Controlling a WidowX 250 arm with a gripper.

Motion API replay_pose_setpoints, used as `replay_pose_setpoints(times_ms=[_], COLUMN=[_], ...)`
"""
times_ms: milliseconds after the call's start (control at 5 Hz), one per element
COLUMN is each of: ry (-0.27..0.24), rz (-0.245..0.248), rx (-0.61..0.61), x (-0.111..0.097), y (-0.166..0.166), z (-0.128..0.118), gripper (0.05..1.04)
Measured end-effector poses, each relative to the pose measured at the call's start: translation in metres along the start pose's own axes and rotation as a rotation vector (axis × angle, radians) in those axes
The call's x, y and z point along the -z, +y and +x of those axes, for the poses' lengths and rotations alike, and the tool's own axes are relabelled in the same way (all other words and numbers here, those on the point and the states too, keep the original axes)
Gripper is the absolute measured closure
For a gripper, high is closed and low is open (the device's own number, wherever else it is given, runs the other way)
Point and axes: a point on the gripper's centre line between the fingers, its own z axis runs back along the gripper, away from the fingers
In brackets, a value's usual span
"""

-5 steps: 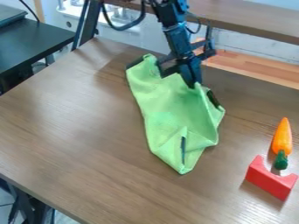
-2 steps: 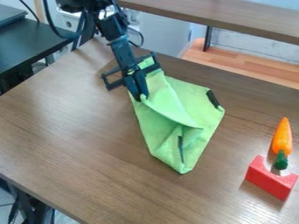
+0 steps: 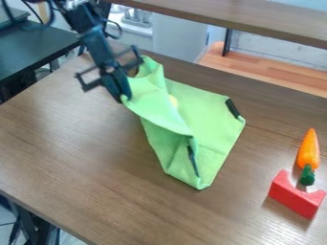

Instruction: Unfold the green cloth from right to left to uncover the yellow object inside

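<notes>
Left of the cloth's middle, on the far half of the table (image 3: pixel 83 158), I have the gripper (image 3: pixel 124 97) pinched on the green cloth (image 3: pixel 207 115), its left edge raised; the orange carrot (image 3: pixel 309 150) lies right.

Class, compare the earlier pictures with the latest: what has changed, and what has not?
The end effector has moved toward the picture's left, drawing a fold of the green cloth with it; a yellow patch now shows. The carrot and red block stayed put.
</notes>
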Motion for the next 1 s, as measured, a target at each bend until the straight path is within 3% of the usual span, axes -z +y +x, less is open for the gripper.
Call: replay_pose_setpoints(times_ms=[600, 1000], ry=[0.0, -0.026], rz=[0.008, 0.132], rx=[0.002, -0.046], x=[-0.03, -0.029], y=[0.037, 0.058], z=[-0.007, -0.003], gripper=[1.014, 1.014])
